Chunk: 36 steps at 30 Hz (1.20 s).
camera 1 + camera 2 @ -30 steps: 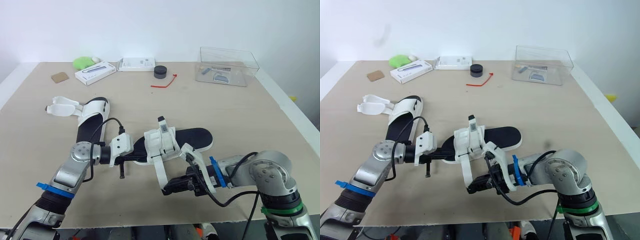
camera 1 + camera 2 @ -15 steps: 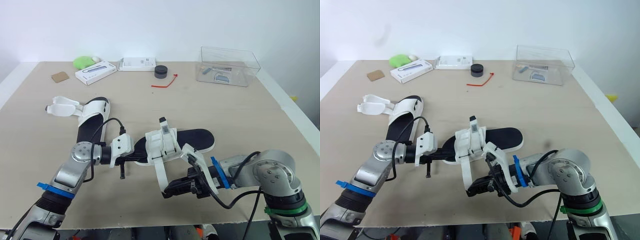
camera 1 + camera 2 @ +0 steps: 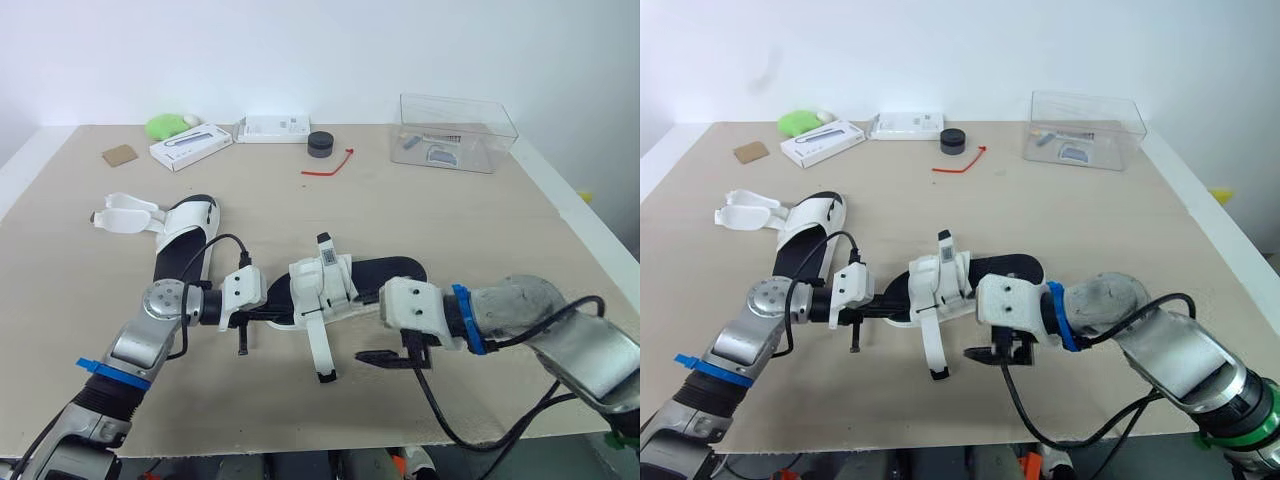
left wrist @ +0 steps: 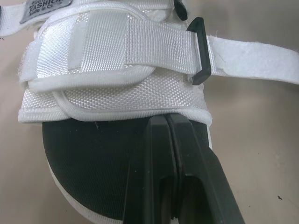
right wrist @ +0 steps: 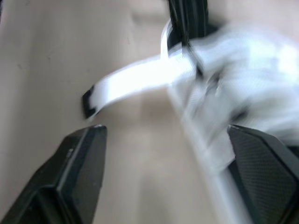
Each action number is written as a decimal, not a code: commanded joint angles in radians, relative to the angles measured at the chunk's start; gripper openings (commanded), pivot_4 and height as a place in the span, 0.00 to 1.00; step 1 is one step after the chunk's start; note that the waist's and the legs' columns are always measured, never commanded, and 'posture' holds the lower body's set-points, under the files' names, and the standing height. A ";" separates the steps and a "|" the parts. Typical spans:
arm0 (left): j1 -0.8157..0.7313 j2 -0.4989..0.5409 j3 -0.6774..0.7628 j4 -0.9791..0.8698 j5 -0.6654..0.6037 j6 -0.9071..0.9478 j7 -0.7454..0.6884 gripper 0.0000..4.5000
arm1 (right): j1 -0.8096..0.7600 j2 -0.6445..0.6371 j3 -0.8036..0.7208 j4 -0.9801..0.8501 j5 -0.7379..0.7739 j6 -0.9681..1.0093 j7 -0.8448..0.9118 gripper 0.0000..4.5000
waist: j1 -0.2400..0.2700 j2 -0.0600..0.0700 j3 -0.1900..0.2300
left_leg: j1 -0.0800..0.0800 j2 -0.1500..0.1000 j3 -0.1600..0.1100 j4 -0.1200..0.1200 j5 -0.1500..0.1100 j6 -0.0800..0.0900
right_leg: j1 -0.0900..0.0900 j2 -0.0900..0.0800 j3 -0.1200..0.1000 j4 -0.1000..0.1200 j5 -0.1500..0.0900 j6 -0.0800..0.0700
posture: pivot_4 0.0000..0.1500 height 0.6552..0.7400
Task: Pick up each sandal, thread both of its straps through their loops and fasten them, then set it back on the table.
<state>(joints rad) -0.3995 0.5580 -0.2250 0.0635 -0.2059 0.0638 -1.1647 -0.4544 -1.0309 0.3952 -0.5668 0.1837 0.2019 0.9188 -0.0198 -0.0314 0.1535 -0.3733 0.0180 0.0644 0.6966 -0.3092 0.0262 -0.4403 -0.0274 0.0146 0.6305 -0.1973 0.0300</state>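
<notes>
Here the table (image 3: 480, 230) carries two white sandals with black footbeds. The near sandal (image 3: 385, 272) lies crosswise in the middle. The second sandal (image 3: 185, 240) lies beyond it and to its left, straps splayed open. A clear box (image 3: 458, 130) stands far behind the near sandal, to its right. The right gripper (image 3: 380, 357) hovers on the near side of that sandal, its fingers (image 5: 79, 163) spread wide and gripping nothing. The left gripper (image 4: 167, 122) sits at the sandal's left end, its fingers pressed together over the footbed, just short of the woven front band. The sandal's loose strap (image 3: 316, 345) trails from a black loop toward the table's near edge, its dark tip just left of the right gripper and apart from it.
</notes>
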 commanded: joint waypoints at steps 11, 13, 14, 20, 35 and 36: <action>0.012 -0.008 -0.009 0.006 0.014 0.024 0.016 0.00 | -0.123 0.211 0.089 0.485 -0.619 -1.161 -0.228 0.99 | 0.000 0.000 0.000 | 0.002 -0.002 0.004 0.001 0.001 -0.001 | 0.000 -0.002 0.004 0.002 0.005 -0.007 | 1.00 1.00; 0.020 -0.005 -0.006 -0.005 0.012 0.029 0.020 0.00 | -0.143 0.240 0.106 0.504 -0.601 -1.159 -0.204 0.99 | 0.001 0.000 0.000 | 0.002 -0.001 0.004 0.001 0.001 -0.001 | 0.000 -0.001 0.004 0.002 0.005 -0.007 | 1.00 1.00; 0.024 -0.004 -0.006 -0.010 0.012 0.031 0.022 0.00 | -0.147 0.249 0.112 0.511 -0.593 -1.157 -0.194 0.99 | 0.001 0.000 0.000 | 0.003 -0.001 0.004 0.001 0.001 -0.001 | 0.001 -0.001 0.004 0.003 0.005 -0.008 | 1.00 1.00; 0.058 0.008 0.004 -0.046 0.007 0.049 0.036 0.00 | -0.143 0.266 0.141 0.509 -0.539 -1.155 -0.146 0.99 | 0.000 0.000 0.000 | 0.003 -0.001 0.004 0.001 0.001 0.000 | 0.001 -0.001 0.004 0.003 0.005 -0.008 | 1.00 1.00; 0.073 0.008 0.007 -0.067 0.012 0.062 0.046 0.00 | -0.118 0.295 0.160 0.526 -0.440 -1.083 -0.051 0.03 | 0.000 0.000 0.000 | 0.004 0.002 0.004 0.001 0.001 0.000 | 0.001 0.002 0.004 0.005 0.005 -0.012 | 1.00 1.00; 0.071 0.009 0.008 -0.066 0.012 0.062 0.046 0.00 | -0.109 0.297 0.157 0.525 -0.416 -1.056 -0.042 0.01 | 0.000 0.000 0.000 | 0.005 0.002 0.004 0.001 0.001 0.000 | 0.001 0.002 0.004 0.005 0.005 -0.012 | 1.00 1.00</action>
<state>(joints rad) -0.3414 0.5570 -0.1991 -0.0076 -0.2054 0.1155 -1.1114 -0.5685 -0.7393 0.5540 -0.0346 -0.2813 -0.8787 0.8674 -0.0194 -0.0313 0.1538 -0.3688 0.0203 0.0681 0.6979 -0.3085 0.0258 -0.4395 -0.0254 0.0185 0.6351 -0.1925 0.0182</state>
